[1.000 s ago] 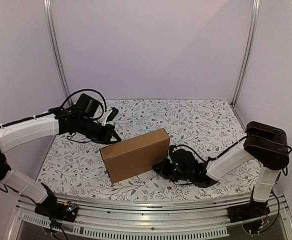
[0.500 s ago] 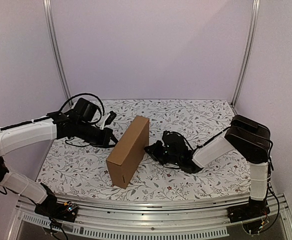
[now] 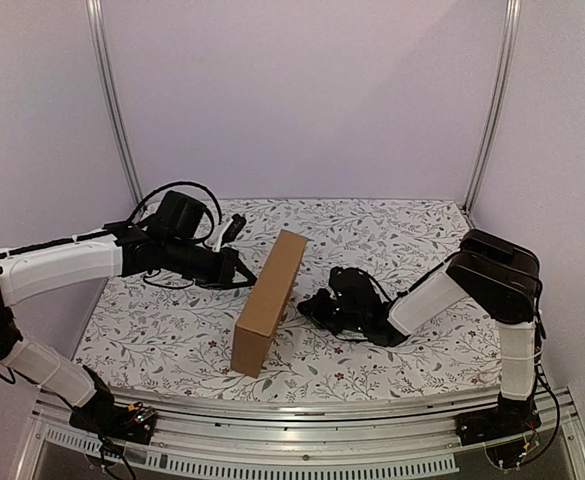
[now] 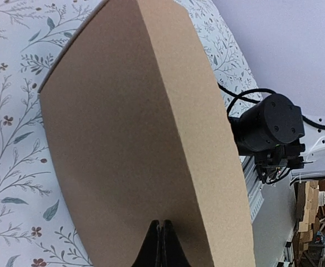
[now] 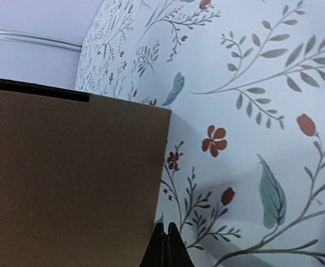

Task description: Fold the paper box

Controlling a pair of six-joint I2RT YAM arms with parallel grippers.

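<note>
I judge the paper box [image 3: 269, 300] fully folded, on edge between left gripper [image 3: 246, 281] and right gripper [image 3: 306, 307], both pinched closed, holding nothing; no folding obviously left.

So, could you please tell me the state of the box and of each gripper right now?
Box: closed, standing on a long narrow side between the two grippers.
Left gripper: shut, tips at the box's broad face, holding nothing.
Right gripper: shut, low beside the box's other face, holding nothing.
</note>
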